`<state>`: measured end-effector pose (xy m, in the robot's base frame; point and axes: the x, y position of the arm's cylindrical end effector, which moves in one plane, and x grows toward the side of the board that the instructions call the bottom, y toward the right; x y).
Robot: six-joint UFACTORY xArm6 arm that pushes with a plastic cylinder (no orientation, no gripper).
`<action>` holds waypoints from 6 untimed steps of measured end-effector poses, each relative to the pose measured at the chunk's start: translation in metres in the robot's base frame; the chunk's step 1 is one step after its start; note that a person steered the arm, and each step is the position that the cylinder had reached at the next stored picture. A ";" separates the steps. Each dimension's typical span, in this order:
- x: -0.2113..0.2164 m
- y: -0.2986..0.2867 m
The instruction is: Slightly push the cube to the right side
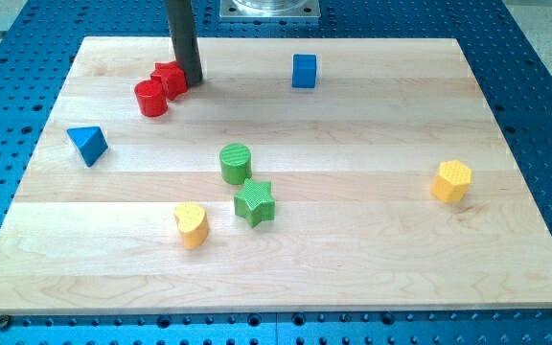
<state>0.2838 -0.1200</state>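
The blue cube (304,71) stands near the view's top, right of centre, on the wooden board (353,192). My tip (192,80) is at the view's top left, well left of the cube, touching or right beside the right edge of a red star-like block (170,78). A red cylinder (150,98) sits just below-left of that red block, against it.
A blue triangular block (87,144) lies at the left. A green cylinder (236,163) and a green star (255,202) sit in the middle, a yellow heart-like block (192,224) below-left of them. A yellow hexagonal block (452,180) is at the right.
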 end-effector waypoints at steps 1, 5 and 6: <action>0.013 -0.003; -0.032 0.165; -0.030 0.143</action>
